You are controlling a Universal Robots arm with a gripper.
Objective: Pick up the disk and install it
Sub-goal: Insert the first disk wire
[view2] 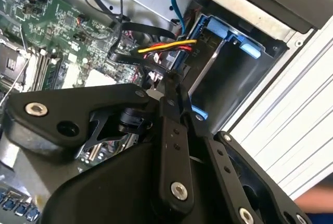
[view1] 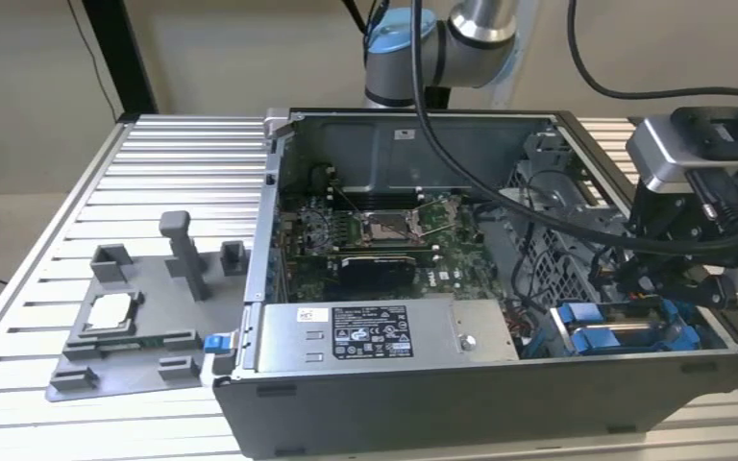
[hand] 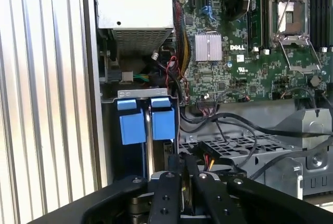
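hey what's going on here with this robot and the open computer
A robot arm has its gripper down inside the open computer case, at the drive bay in the corner on the exterior view's right. A disk in its blue carrier sits in that bay, with the blue tabs showing in the first wrist view. The gripper's fingers look closed together right beside the bay. On the table, a grey holder tray lies next to the case.
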